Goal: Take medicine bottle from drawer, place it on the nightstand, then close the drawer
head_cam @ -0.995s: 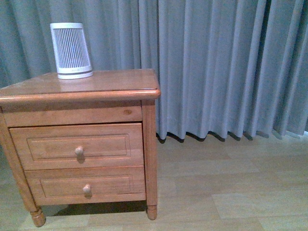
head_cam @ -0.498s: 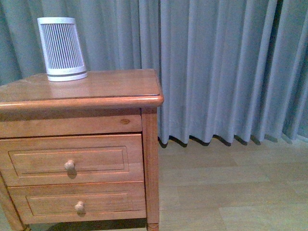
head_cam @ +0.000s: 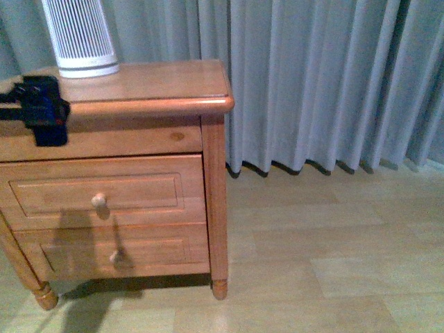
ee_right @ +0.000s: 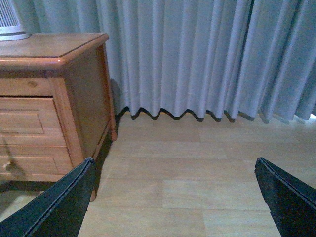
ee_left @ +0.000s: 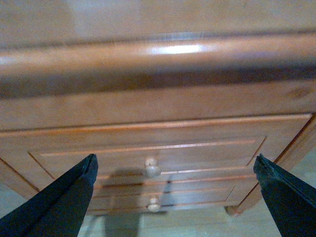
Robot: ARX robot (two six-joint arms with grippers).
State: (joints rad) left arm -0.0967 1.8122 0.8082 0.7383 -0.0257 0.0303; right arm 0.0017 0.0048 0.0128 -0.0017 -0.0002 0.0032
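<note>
Nightstand (head_cam: 166,80) of honey-brown wood, glossy, with a rounded-edge top and turned feet. The drawer (head_cam: 104,191), the upper of two, had a framed panel front and one small round knob (head_cam: 99,201); it sat shut, flush with the carcass, so its interior was hidden and the medicine bottle's place could not be told. The lower drawer (head_cam: 118,250) lay partly in shadow. A white ribbed appliance (head_cam: 80,35) stood at the top's back left corner, cut off by the frame. A dark, blurred block at the top's front edge was probably the left arm (head_cam: 43,111). Left gripper (ee_left: 174,159): jaws spread wide, empty, facing the drawer. Right gripper (ee_right: 174,160): likewise wide and empty, above pale plank floor (ee_right: 197,192) before pleated grey curtain (ee_right: 197,54).
</note>
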